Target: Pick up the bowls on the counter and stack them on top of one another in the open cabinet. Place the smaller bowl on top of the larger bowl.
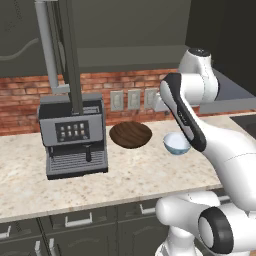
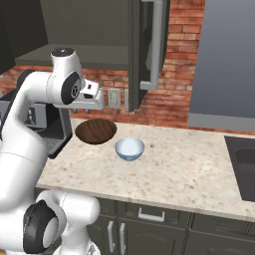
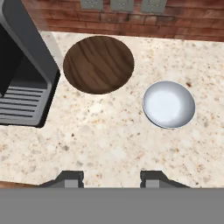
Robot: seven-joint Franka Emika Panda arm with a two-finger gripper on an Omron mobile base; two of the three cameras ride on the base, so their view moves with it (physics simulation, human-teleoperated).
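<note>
My pincer (image 3: 112, 178) hangs high above the counter (image 3: 109, 144) and looks straight down on it. Its two dark finger tips (image 3: 70, 178) stand well apart, so it is wide open, and nothing is between them. Below the tips there is only bare speckled stone, near the front edge of the counter.

Farther from me, toward the brick wall (image 3: 131, 19), the two bowls stand on the counter, both upright and both with nothing in them. The larger bowl (image 3: 99, 64), wide, shallow and dark brown with wood grain, sits close to the back edge of the counter, just under the wall sockets (image 3: 121, 4). The smaller bowl (image 3: 169, 104), pale blue-white and glossy, stands to the right of it and a little nearer to the front edge. The two bowls are near each other but do not touch.

To the left of the brown bowl stands a grey coffee machine (image 1: 74, 135) with a small screen and a drip tray at its foot. It is just beside the bowl, apart from it.

In the left base view my arm (image 1: 186, 117) rises in front of the smaller bowl (image 1: 176, 144) and covers part of its right side. Above the counter hangs the open cabinet (image 1: 130, 52), dark grey, with its flat shelf. Its door (image 2: 147, 50) stands open and carries a long silver handle. I cannot see anything on the shelf. Under the counter are dark grey drawers (image 2: 149, 216) with silver handles.
</note>
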